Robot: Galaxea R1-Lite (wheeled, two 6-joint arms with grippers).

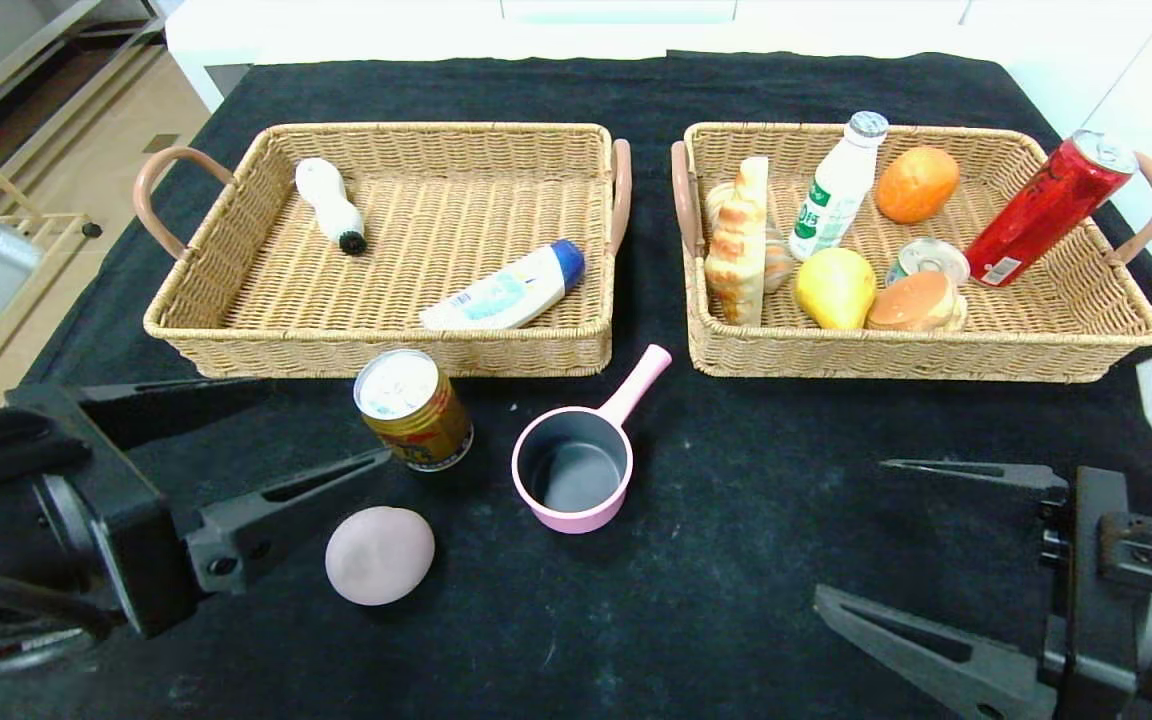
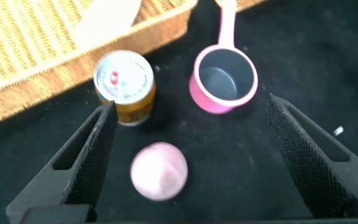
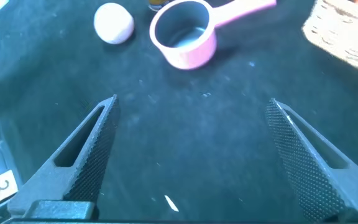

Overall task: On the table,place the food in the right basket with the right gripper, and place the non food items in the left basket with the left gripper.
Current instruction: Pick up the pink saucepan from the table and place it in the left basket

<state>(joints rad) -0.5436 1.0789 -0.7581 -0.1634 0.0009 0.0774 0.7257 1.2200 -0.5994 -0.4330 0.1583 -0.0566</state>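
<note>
I am working over the table. The left basket is sitting beyond my left gripper; the right basket is sitting beyond my right gripper. I am holding my left gripper wide open and empty, with the gold can just ahead of it and the pale pink egg just beside its inner finger. The pink saucepan is standing between both grippers. I am holding my right gripper wide open and empty too.

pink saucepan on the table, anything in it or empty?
Empty. The pink saucepan stands upright on the black cloth, and both the head and left wrist views show its bare grey inside.
</note>
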